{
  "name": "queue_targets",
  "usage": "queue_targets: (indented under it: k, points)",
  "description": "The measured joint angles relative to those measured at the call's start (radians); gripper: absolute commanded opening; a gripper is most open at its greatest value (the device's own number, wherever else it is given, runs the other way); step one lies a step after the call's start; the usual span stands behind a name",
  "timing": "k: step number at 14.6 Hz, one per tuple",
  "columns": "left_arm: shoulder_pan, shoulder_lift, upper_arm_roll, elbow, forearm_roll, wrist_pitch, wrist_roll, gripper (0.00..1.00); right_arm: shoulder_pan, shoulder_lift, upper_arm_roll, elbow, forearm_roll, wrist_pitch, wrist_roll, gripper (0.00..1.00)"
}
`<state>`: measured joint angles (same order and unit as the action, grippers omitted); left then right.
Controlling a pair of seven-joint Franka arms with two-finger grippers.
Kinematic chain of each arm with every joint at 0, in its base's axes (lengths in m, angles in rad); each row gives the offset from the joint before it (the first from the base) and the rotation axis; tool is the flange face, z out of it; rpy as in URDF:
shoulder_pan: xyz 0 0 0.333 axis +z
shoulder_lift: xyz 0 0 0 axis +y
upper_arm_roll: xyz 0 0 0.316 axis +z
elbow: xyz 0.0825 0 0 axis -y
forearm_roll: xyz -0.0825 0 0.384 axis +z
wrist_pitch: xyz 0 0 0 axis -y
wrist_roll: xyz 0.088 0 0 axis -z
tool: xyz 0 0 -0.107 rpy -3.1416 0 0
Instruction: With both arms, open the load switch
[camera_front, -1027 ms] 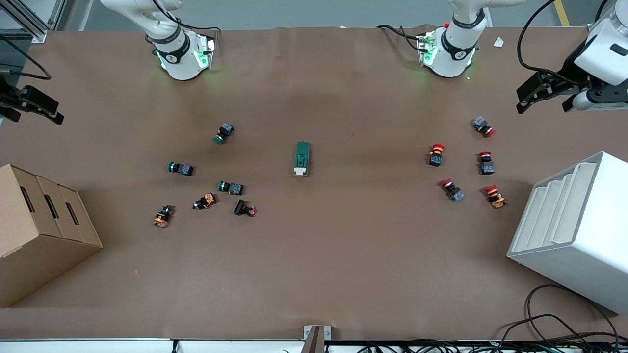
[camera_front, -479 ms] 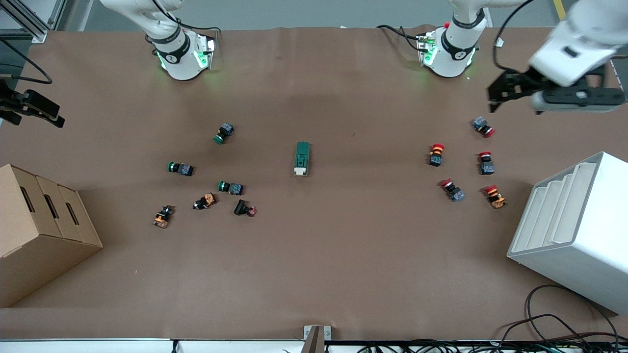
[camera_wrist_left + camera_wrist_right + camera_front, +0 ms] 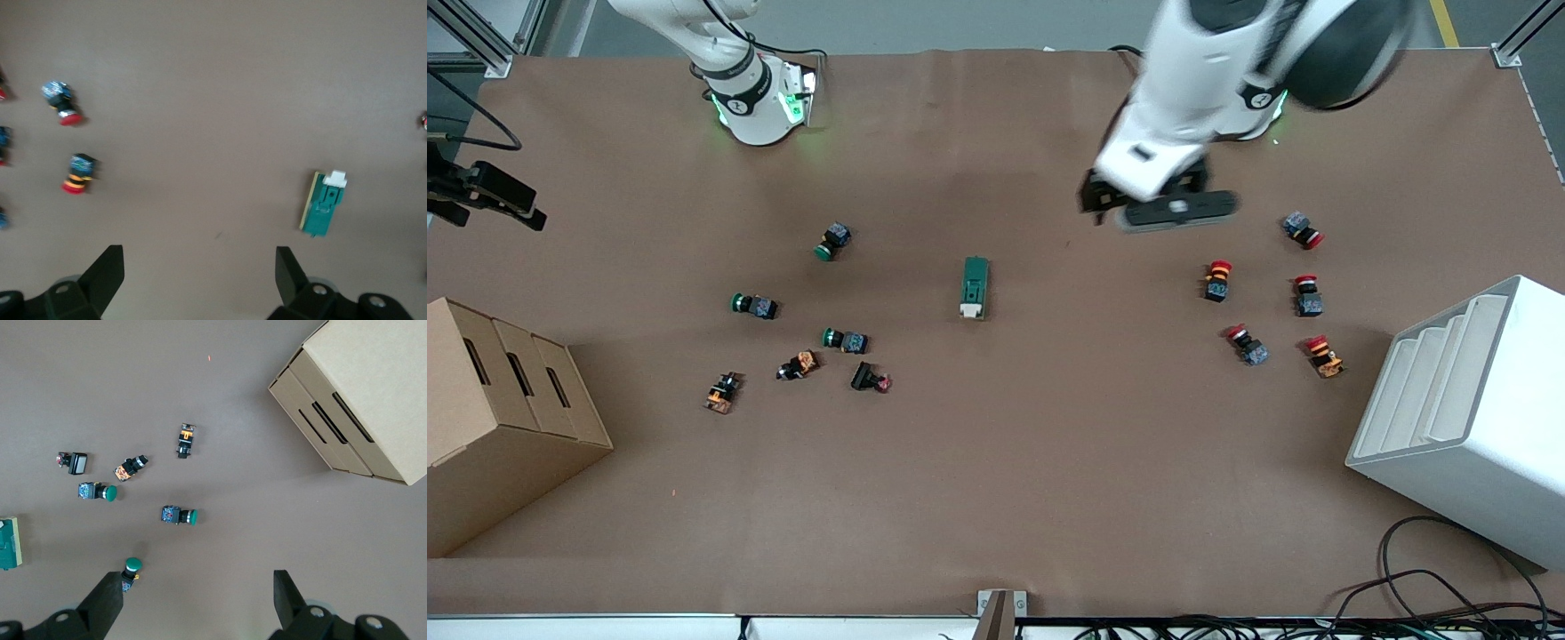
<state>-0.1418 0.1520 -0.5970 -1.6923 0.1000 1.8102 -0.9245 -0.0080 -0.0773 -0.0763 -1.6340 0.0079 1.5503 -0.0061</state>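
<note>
Swung in from the bench's edge since half a second ago: left gripper (image 3: 1100,197), now over bare bench between load switch (image 3: 975,287) and red buttons (image 3: 1217,279). Right gripper (image 3: 480,191) parked at its end, waiting. Left wrist: fingers (image 3: 107,270) wide, empty; switch (image 3: 323,203) lying mid-bench. Right wrist: fingers (image 3: 107,600) wide over green buttons (image 3: 179,515).

Even, diffuse overhead light is recorded across the brown table (image 3: 996,498), with no glare and only soft, short shadows beside the cardboard box (image 3: 498,418) and white bin (image 3: 1476,418). The left arm (image 3: 1209,98) is smeared by motion blur. Slight softness is noted in the left wrist view, around the load switch (image 3: 323,203) ahead of the left gripper (image 3: 200,280).
</note>
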Motion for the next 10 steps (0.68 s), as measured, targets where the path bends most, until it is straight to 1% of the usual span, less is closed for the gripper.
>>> queue_targets:
  k: [3,5,8,10]
  points:
    - [-0.163,0.125,-0.006,-0.028,0.167,0.112,-0.319,1.00,-0.001,0.031,-0.002,-0.001,0.001,-0.001,0.000,1.00]
    - [-0.255,0.206,-0.007,-0.047,0.301,0.197,-0.506,1.00,-0.001,0.081,-0.002,0.000,0.001,0.009,0.000,1.00]
    - [-0.359,0.333,-0.007,-0.058,0.535,0.288,-0.765,0.98,0.003,0.163,-0.001,0.007,0.000,0.034,0.014,1.00]
    - [-0.410,0.412,-0.007,-0.060,0.705,0.314,-0.885,0.98,0.019,0.185,0.002,0.009,0.002,0.038,0.132,1.00]
